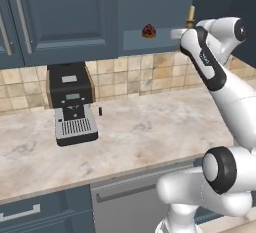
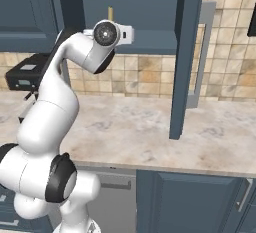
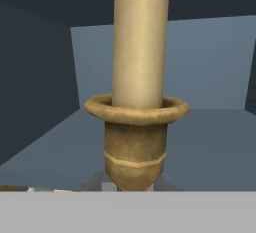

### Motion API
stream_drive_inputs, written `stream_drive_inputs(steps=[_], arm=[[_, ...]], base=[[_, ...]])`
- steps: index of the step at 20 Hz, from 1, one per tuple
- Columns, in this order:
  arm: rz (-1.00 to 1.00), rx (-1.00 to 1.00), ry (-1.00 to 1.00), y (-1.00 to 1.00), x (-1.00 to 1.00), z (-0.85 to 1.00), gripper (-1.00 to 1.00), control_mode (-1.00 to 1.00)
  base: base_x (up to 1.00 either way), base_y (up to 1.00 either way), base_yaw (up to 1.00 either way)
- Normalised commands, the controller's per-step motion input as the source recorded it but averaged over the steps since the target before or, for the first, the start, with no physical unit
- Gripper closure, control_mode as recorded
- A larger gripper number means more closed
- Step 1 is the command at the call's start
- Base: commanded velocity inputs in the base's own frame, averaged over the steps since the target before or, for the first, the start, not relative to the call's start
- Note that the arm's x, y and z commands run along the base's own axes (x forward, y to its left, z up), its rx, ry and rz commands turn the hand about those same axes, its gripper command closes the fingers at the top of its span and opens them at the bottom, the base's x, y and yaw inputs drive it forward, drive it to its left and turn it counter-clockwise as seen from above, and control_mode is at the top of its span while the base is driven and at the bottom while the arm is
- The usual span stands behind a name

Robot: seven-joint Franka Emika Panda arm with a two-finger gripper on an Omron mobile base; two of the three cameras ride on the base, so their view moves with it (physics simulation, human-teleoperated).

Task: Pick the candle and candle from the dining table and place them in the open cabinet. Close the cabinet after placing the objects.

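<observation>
A thin cream candle [image 3: 140, 42] on a brass candlestick [image 3: 135, 142] stands upright right in front of the hand camera, inside the open cabinet [image 3: 210, 142]. My gripper [image 1: 187, 27] is shut on the candlestick's lower part, at the cabinet's shelf edge. From the left base view the candle [image 1: 190, 15] pokes up behind my wrist, and its tip [image 2: 110, 13] also shows above the wrist from the right. The cabinet door [image 2: 184, 52] stands swung open to the right, with a vertical silver handle [image 2: 202, 52]. The dining table is out of view.
A small dark red lump [image 1: 148, 31] sits on the cabinet shelf left of the candle. A black coffee machine [image 1: 72, 102] stands on the beige counter [image 1: 150, 127] under closed wall cabinets [image 1: 65, 12]. Drawer fronts [image 1: 30, 212] run below.
</observation>
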Motion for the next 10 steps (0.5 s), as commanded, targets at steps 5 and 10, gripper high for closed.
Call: stream_drive_inputs(steps=[5,10], arm=[[0.0,0.0,0.0,-0.17,0.37,0.02,1.0,-1.0],[0.0,0.0,0.0,-0.09,0.42,-0.13,1.0,-1.0]], base=[[0.0,0.0,0.0],[0.0,0.0,0.0]])
